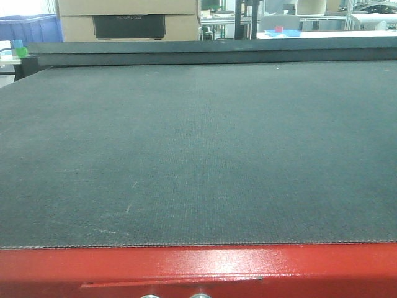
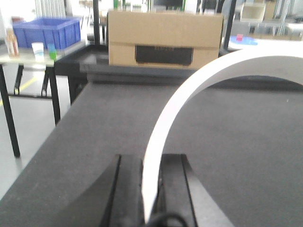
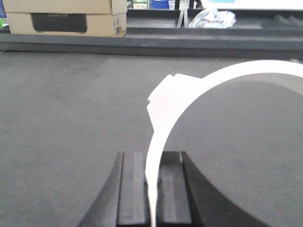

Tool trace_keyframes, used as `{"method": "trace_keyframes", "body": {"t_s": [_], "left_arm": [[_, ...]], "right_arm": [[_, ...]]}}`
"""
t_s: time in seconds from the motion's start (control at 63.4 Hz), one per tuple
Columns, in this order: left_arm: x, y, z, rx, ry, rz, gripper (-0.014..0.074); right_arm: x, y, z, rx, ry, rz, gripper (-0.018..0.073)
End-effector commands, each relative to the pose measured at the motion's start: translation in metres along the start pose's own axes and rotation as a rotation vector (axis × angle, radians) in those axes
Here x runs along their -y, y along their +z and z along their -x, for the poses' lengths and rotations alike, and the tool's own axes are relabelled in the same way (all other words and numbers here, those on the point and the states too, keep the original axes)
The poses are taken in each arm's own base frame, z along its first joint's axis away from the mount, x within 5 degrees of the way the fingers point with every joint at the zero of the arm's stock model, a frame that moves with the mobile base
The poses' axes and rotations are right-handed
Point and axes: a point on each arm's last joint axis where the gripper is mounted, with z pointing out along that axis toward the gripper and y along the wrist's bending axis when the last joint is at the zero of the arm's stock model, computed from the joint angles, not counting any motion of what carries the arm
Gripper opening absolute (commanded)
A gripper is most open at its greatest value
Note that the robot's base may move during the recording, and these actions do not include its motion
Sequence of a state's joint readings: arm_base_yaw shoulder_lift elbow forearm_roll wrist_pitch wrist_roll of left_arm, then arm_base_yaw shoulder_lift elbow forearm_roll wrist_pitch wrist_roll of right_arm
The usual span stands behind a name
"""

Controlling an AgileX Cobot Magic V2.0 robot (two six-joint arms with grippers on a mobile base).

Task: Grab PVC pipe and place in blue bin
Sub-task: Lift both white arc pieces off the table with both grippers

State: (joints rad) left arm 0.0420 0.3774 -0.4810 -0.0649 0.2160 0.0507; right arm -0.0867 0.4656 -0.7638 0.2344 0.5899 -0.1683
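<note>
Dark mat table (image 1: 198, 155), workshop clutter behind. Left gripper (image 2: 150, 163), bottom centre of frame, has a white arc at it; held or not, PVC pipe or not, can't tell. Right gripper (image 3: 152, 161) has a similar white arc; same piece or not, can't tell. Risk imo: if anything is held there, an edge grip could twist or slip en route to the blue bin (image 2: 47, 30), upper left. Left arc's white, smooth, curving up-right.

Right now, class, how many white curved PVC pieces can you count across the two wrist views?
Can't tell. The plain white arc is in the left wrist view; the lugged white arc, in the right. Whether either is PVC, or both are the same piece, isn't clear. The front view shows none, so any may be hidden.
</note>
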Motion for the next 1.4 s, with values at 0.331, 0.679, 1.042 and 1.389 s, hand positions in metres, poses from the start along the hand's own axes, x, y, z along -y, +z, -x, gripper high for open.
{"method": "trace_keyframes", "body": {"t_s": [0.331, 0.679, 1.042, 1.389], "left_arm": [[0.0, -0.02, -0.002, 0.01, -0.006, -0.001, -0.0111], [0.0, -0.02, -0.003, 0.005, -0.002, 0.0, -0.0111], [0.0, -0.02, -0.003, 0.006, 0.003, 0.002, -0.0111], [0.001, -0.02, -0.001, 0.023, -0.011, -0.002, -0.0111]], "right_arm": [[-0.001, -0.019, -0.009, 0.069, -0.024, -0.008, -0.0169], [-0.002, -0.033, -0.018, 0.152, -0.029, -0.014, -0.0169], [-0.003, -0.033, -0.02, 0.125, -0.029, -0.01, -0.0169], [-0.003, -0.033, -0.02, 0.125, -0.029, -0.01, -0.0169]]}}
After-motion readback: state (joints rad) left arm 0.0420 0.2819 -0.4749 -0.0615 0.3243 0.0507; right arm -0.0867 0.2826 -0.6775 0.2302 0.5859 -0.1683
